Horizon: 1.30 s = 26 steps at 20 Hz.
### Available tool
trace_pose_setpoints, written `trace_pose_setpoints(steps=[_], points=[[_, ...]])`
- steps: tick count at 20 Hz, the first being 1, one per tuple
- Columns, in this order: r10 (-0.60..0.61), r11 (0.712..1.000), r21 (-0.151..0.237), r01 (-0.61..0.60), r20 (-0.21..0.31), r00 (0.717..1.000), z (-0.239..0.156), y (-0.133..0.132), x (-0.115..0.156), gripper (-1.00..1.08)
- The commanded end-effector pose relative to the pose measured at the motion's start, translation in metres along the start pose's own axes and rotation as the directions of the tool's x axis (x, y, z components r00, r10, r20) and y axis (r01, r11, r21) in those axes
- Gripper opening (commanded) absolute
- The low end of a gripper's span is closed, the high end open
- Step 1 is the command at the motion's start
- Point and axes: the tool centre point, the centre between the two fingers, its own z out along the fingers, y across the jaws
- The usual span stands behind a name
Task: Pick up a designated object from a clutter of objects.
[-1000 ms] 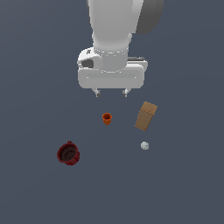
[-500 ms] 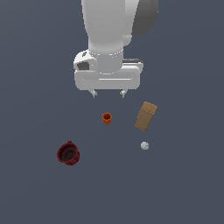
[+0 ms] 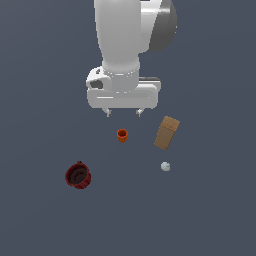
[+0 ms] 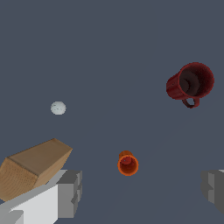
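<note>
The small bright-orange cup [image 3: 122, 135] stands upright on the dark grey floor; in the wrist view it [image 4: 127, 164] shows between the two fingers. My gripper [image 3: 123, 113] hangs open and empty above and just behind it, not touching it. One grey finger [image 4: 69, 193] shows near the brown box, the other [image 4: 214, 188] at the picture's edge. The dark-red cup [image 3: 78, 175] with a handle lies towards the exterior view's left. The tan-brown box [image 3: 167, 132] stands tilted on the exterior view's right. The tiny white ball [image 3: 165, 166] lies near the box.
The dark grey floor [image 3: 210, 210] runs on all sides. In the wrist view the dark-red cup [image 4: 190, 84], the white ball [image 4: 58, 107] and the brown box [image 4: 33, 167] lie spread apart around the orange cup.
The arm and gripper have moved slightly towards the exterior view's left and a little down in the picture. The objects have not moved.
</note>
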Motion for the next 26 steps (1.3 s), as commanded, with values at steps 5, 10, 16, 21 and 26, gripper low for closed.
trace_pose_setpoints(steps=[5,10,16,21,26], points=[[0.058,0.998,-0.002,-0.058,0.004,0.998,0.043,0.004,-0.008,1.0],[0.123,0.992,-0.005,-0.123,0.007,0.992,0.089,0.009,-0.023,1.0],[0.205,0.979,-0.011,-0.205,0.01,0.979,0.142,0.015,-0.048,1.0],[0.259,0.966,-0.016,-0.259,0.011,0.966,0.175,0.019,-0.07,1.0],[0.295,0.955,-0.02,-0.295,0.012,0.955,0.196,0.021,-0.086,1.0]])
